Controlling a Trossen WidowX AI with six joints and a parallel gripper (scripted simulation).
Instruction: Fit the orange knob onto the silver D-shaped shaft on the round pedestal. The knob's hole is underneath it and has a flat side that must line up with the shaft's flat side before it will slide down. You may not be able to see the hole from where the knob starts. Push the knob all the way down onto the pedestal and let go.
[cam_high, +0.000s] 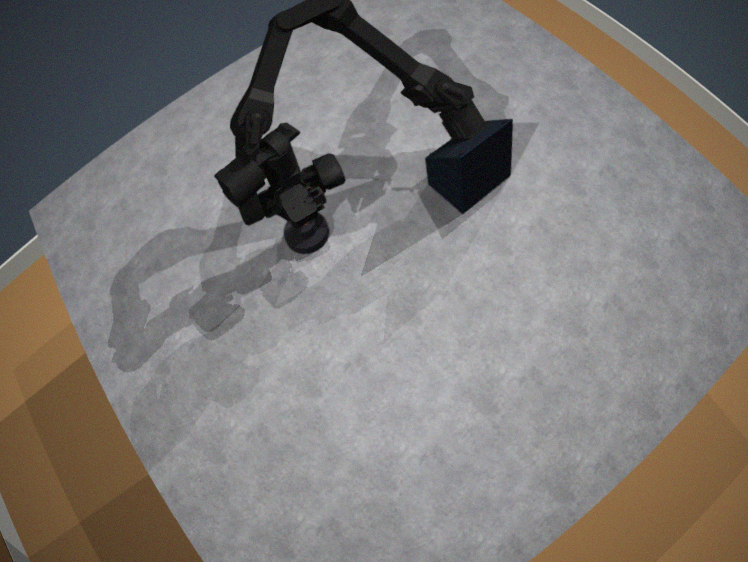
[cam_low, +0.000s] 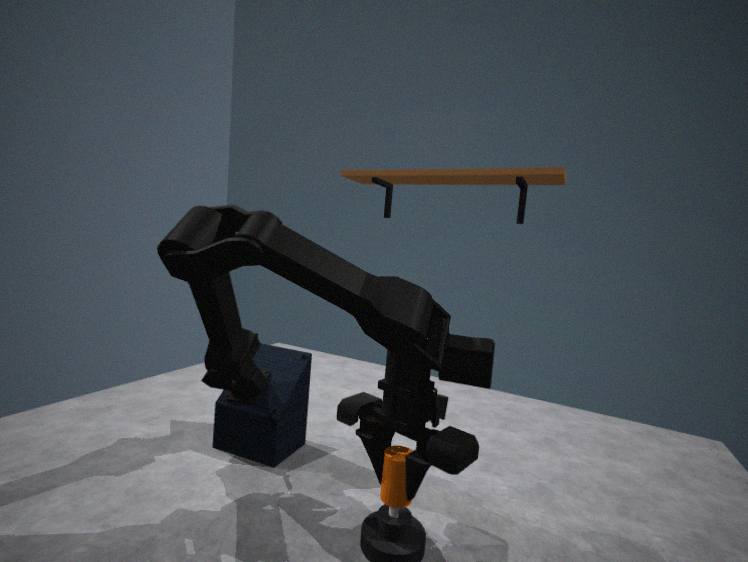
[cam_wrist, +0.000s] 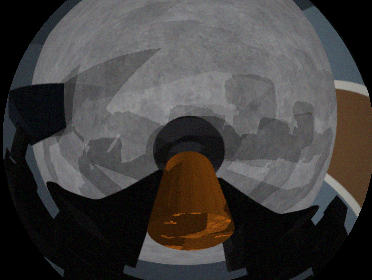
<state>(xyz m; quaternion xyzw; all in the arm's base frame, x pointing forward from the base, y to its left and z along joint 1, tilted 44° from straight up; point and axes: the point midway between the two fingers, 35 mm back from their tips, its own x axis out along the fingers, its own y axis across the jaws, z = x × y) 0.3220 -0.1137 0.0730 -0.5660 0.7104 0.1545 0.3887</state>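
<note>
My gripper (cam_low: 396, 483) (cam_wrist: 189, 179) is shut on the orange knob (cam_low: 395, 477) (cam_wrist: 190, 185), which is upright between the fingers. The knob is directly above the black round pedestal (cam_low: 393, 537) (cam_high: 306, 241) (cam_wrist: 190, 127). In the exterior view a short piece of the silver shaft (cam_low: 394, 511) shows between the knob's lower end and the pedestal's top. Whether the shaft's tip is inside the hole cannot be told. The hole and both flat sides are hidden. In the top view the gripper's body covers nearly all of the knob.
The dark blue block (cam_high: 474, 169) (cam_low: 266, 416) (cam_wrist: 40, 111) carries the arm's base, to one side of the pedestal. The grey table top (cam_high: 483, 392) (cam_low: 532, 447) bears the arm's shadows. A wooden shelf (cam_low: 453, 175) is on the wall behind.
</note>
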